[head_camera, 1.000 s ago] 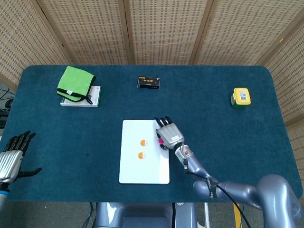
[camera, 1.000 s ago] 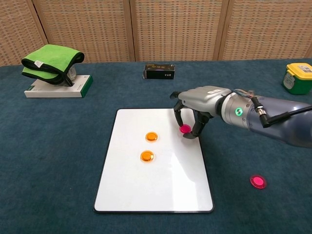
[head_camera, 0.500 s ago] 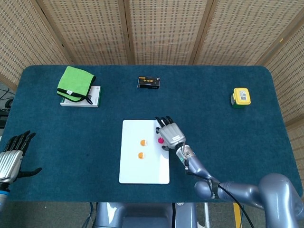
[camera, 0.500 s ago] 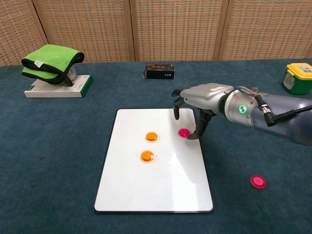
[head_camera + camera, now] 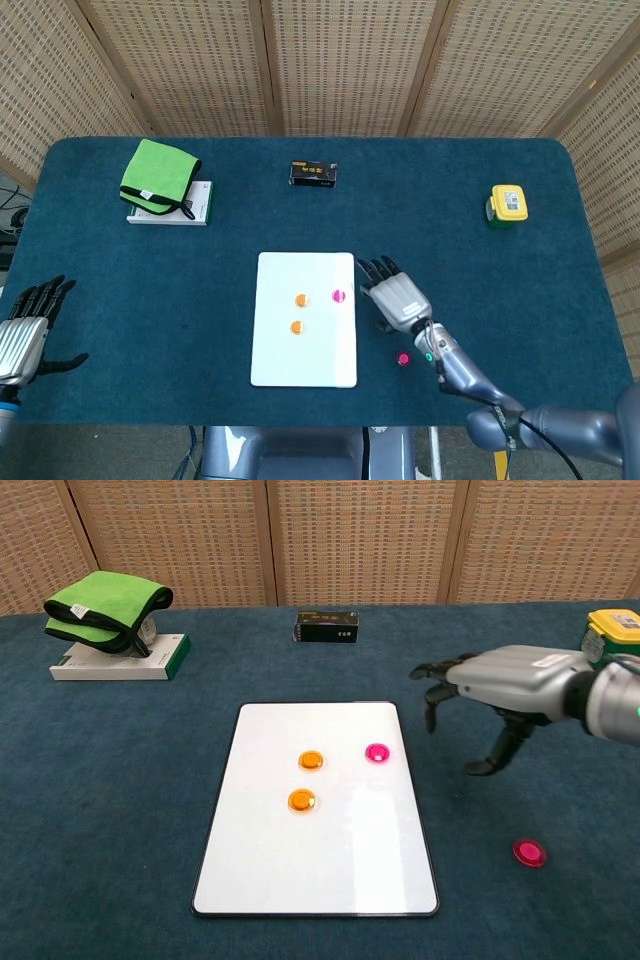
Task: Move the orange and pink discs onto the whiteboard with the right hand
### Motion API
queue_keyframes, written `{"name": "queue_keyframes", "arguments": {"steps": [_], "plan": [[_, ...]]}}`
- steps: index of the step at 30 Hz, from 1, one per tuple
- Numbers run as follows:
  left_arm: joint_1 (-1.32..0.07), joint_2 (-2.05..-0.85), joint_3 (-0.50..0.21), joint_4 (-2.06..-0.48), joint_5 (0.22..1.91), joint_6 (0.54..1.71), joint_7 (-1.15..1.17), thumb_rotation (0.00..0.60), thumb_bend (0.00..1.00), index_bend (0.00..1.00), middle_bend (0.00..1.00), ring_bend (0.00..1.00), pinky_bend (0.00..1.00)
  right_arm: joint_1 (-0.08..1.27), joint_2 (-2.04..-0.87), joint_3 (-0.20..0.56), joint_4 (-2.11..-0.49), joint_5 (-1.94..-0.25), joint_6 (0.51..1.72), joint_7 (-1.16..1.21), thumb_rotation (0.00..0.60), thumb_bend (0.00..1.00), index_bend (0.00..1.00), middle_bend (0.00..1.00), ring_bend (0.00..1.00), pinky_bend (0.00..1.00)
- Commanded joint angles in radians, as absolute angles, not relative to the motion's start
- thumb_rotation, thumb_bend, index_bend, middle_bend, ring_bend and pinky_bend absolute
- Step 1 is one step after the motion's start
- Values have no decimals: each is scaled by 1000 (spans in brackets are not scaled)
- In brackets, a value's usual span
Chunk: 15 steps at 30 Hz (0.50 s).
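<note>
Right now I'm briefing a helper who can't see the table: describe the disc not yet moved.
Start at the white rectangular whiteboard mid-table. On the blue cloth off its right side lies a small round pink disc. Unlike the other pink disc, it is off the board.

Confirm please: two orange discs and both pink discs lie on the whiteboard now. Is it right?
Not quite. Two orange discs and one pink disc lie on the whiteboard; the second pink disc is on the table, to the board's right. The chest view shows it.

No legible text on any object.
</note>
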<state>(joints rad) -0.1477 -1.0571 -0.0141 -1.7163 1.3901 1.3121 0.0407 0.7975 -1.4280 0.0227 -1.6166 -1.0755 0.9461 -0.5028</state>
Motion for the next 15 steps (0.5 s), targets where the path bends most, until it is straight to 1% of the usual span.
{"name": "queue_keyframes", "arguments": {"steps": [1,6,7,10,15], "plan": [[-147,-1058,-14,-1716,1390,1313,44,600,2,0,0,0,0,734,-1376,-43,-1644,-1163,971,-428,600,311,322,0,0,0],[-147,-1060,-14,-1718,1390,1315,50,600,2,0,0,0,0,687,-1354,-98,-1614,-1260,979,-362,600,311,322,0,0,0],[-147,-1062,-14,-1718,1390,1316,52,600,2,0,0,0,0,677,-1351,-120,-1599,-1295,974,-346,600,311,322,0,0,0],[-146,-1064,-15,-1718,1387,1317,59,600,2,0,0,0,0,656,-1352,-154,-1567,-1379,985,-300,600,311,322,0,0,0],[-147,-1066,-15,-1720,1381,1316,68,600,2,0,0,0,0,639,-1368,-170,-1517,-1464,1000,-260,600,311,322,0,0,0]]}}
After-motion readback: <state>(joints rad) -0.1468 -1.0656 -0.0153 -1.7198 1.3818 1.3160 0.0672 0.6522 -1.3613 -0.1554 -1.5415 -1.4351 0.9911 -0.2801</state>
